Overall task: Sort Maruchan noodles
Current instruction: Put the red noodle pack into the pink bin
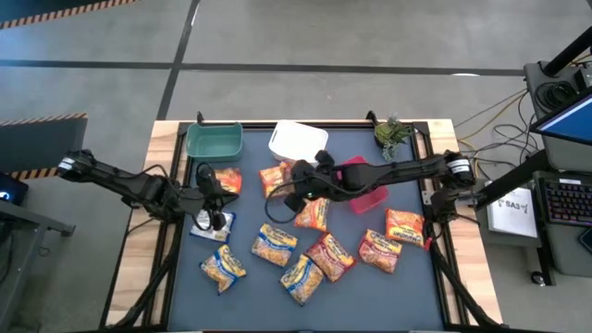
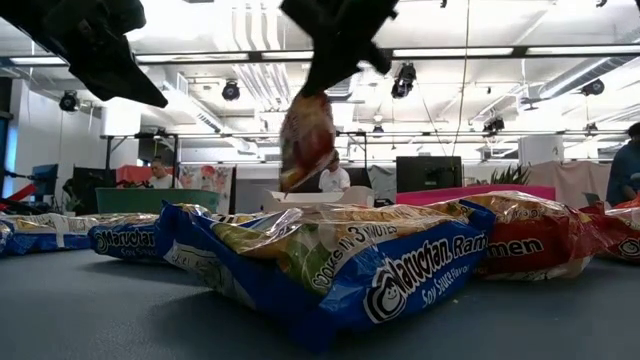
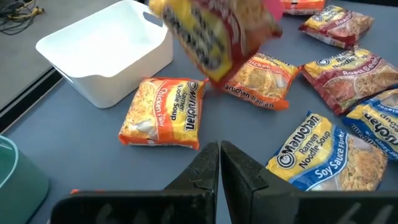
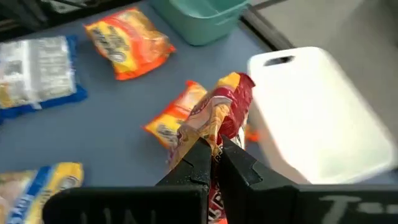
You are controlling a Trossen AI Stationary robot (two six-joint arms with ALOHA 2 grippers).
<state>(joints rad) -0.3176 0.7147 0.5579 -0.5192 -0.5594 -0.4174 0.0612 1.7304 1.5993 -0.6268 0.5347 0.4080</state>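
Note:
Several Maruchan noodles packets lie flat on the dark table (image 1: pixel 250 305), among them an orange one (image 3: pixel 163 114) and a blue one (image 2: pixel 330 260). Over the table's middle my right gripper (image 4: pixel 214 149) is shut on a red-and-yellow packet (image 2: pixel 307 140), near the white bin (image 4: pixel 317 106). My left gripper (image 3: pixel 219 158) is shut on nothing and hovers at the table's left, above a blue-and-white packet (image 1: pixel 213 225). My right gripper pinches the red-and-yellow packet by its crumpled upper end (image 4: pixel 217 127) between its two fingers. The fingers slant down at it from above. The packet hangs upright below them (image 2: pixel 305 150), lifted clear of the table and the packets on it.
A green bin (image 1: pixel 214 141) and the white bin (image 1: pixel 298 141) stand along the far edge, and a red bin (image 1: pixel 370 196) sits under my right arm. A small plant (image 1: pixel 393 134) is at the far right corner. People (image 2: pixel 333 178) show in the room beyond.

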